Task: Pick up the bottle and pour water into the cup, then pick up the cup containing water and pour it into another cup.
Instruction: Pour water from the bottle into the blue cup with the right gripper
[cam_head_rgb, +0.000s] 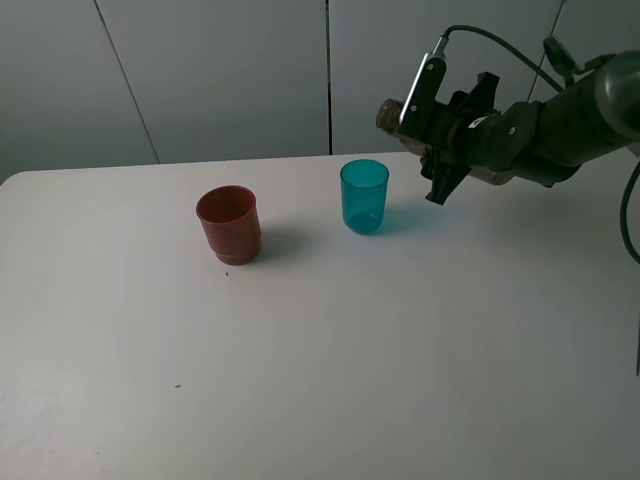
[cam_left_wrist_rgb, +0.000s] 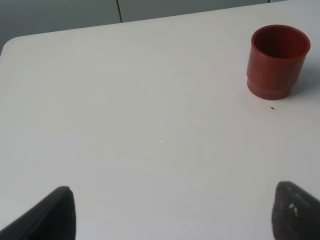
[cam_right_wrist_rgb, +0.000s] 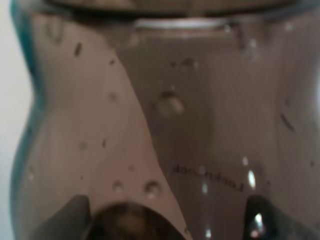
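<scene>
We count one bottle (cam_head_rgb: 388, 113), two cups and two grippers over one white table (cam_head_rgb: 400, 380).

The right gripper (cam_head_rgb: 432, 135) is clamped on the bottle's body, its arm reaching in from the side with the wrist rolled so the bottle lies nearly level. In the right wrist view the bottle's smoky wall, dotted with droplets, fills the frame. The bottle's open neck sticks out past the fingers toward the teal cup (cam_head_rgb: 364, 196), which stands close below that gripper. The red-brown cup (cam_head_rgb: 229, 224) stands farther off, beyond the teal one. The left gripper (cam_left_wrist_rgb: 175, 217) hangs well above the table with its fingers spread wide and holding nothing; the red-brown cup stands upright well ahead of it.
</scene>
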